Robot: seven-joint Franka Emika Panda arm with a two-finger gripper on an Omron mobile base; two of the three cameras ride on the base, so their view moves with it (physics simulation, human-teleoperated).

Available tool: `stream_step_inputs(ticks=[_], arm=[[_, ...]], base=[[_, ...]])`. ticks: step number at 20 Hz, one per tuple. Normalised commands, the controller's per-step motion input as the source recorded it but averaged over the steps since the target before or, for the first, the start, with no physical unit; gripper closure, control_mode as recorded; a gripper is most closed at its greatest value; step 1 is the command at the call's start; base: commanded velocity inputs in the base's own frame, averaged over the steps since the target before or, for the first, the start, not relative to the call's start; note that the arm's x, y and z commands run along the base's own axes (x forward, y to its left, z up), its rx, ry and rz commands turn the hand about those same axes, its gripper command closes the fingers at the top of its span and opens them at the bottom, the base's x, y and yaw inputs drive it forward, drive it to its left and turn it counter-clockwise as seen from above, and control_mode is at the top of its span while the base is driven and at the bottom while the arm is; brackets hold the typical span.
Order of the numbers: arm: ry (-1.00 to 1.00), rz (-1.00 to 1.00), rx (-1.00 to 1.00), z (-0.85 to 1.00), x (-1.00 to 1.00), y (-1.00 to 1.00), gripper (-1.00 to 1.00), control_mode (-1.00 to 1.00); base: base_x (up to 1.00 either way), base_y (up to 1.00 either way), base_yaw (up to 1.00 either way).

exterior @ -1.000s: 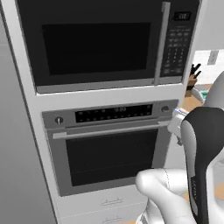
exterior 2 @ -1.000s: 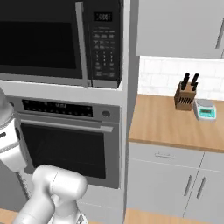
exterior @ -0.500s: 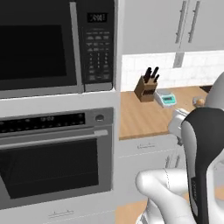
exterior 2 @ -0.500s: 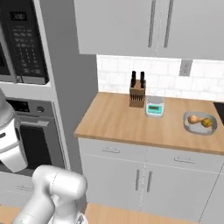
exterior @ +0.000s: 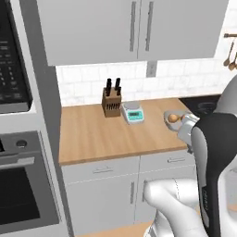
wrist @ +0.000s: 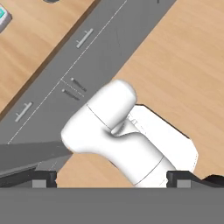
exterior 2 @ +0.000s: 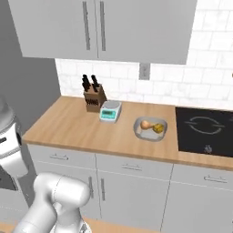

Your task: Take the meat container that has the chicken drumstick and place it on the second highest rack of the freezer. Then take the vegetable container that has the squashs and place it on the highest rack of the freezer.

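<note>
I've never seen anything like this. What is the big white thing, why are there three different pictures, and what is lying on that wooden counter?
The big white shape is a robot arm on a driving base, in a computer-drawn kitchen. Two pictures come from cameras on the base, behind the arm to its left and right. The third comes from a camera on the hand, looking down past its two dark fingertips, which stand wide apart and hold nothing. On the wooden counter stand a knife block and a small kitchen scale. Nearby is a shallow grey container with a tan squash and a yellow squash in it. Right of it lies a black cooktop.
</note>
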Motion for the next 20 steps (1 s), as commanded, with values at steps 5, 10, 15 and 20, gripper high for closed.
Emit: stream_step_inputs(ticks=[5,10,15,20], arm=[[0.00,0.00,0.00,0.00,0.00,0.00,-1.00,1.00],[0.00,0.00,0.00,0.00,0.00,0.00,-1.00,1.00],[0.00,0.00,0.00,0.00,0.00,0.00,-1.00,1.00],[0.15,-0.02,0.19,-0.46,0.56,-0.15,-1.00,-1.00]], base=[[0.39,-1.00,0.00],[0.92,-0.56,0.03],[0.37,-0.14,0.01],[0.00,0.00,0.00]])
